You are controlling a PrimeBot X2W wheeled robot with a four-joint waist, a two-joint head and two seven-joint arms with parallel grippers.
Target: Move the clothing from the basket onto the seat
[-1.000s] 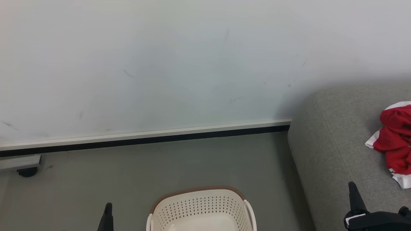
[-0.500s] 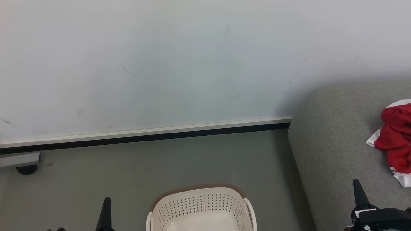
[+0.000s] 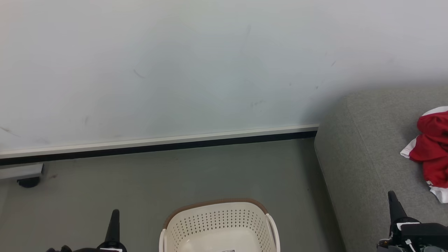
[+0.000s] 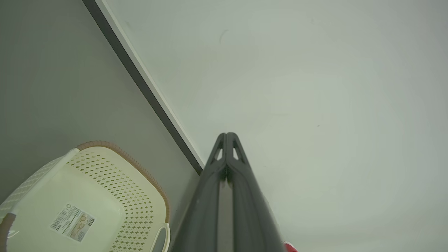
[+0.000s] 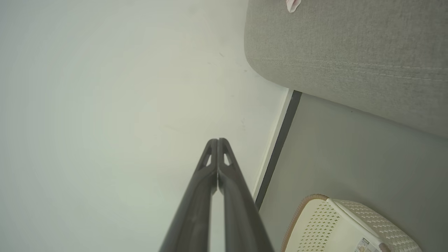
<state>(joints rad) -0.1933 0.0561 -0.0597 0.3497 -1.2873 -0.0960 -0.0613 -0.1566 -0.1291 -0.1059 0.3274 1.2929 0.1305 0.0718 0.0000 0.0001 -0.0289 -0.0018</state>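
The red clothing (image 3: pixel 433 154) with white trim lies bunched on the light-grey seat (image 3: pixel 367 147) at the right edge of the head view. The cream basket (image 3: pixel 218 227) with a brown rim stands on the floor at the bottom middle; its inside (image 4: pixel 70 206) holds nothing but a label on the bottom. My left gripper (image 3: pixel 114 222) is shut at the lower left, left of the basket, holding nothing (image 4: pixel 226 134). My right gripper (image 3: pixel 393 203) is shut over the seat's front part, below the clothing, holding nothing (image 5: pixel 217 140). A white corner of the clothing (image 5: pixel 292 5) shows on the seat (image 5: pixel 350 52).
A white wall (image 3: pixel 175 70) with a pale skirting and dark strip (image 3: pixel 157 147) runs behind the grey floor (image 3: pixel 175 182). A grey base on a black caster (image 3: pixel 24 176) stands at the far left by the wall.
The head view has shifted slightly, so wall and basket sit a bit higher. Both grippers show a little more and higher in it. The clothing lies unchanged on the seat.
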